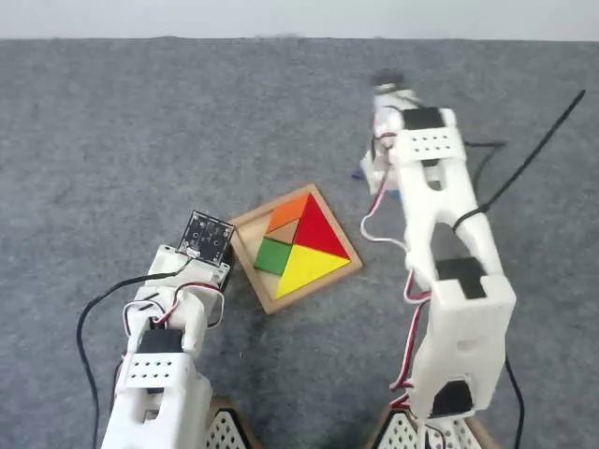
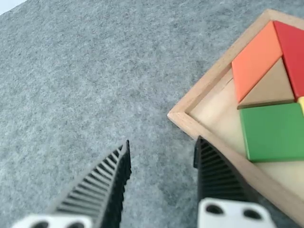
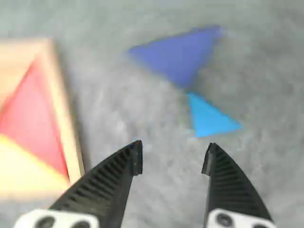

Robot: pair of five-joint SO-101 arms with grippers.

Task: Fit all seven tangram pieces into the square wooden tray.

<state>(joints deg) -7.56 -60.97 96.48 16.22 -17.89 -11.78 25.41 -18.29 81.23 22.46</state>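
— Condition of the tray?

— The square wooden tray (image 1: 265,292) lies on the grey felt mat (image 1: 140,131) between the two arms, turned corner-on. Five pieces are seated in it: a red triangle (image 1: 320,227), a yellow triangle (image 1: 304,267), a green square (image 1: 272,255), an orange parallelogram (image 1: 288,210) and a tan triangle (image 1: 284,231).

— The other two?

— On the mat, outside the tray. The right wrist view gives them plainly: a dark blue triangle (image 3: 183,54) and a smaller light blue triangle (image 3: 206,116), tips meeting or nearly so, near the rim on the red triangle's side. From above, the right arm (image 1: 435,187) covers most of that spot.

— Grippers?

— The right gripper (image 3: 174,144) hangs over the felt just short of the light blue triangle, fingers spread wide, nothing between them. The left gripper (image 2: 163,142) is likewise wide apart and empty. Its wrist view places one finger (image 2: 216,175) over the tray's corner rim and the other over bare felt. It also shows a strip of bare wood between the rim and the green square.

— Surroundings?

— The mat runs to a pale wall (image 1: 281,17) at the far edge. Black cables (image 1: 533,150) trail from the arms.
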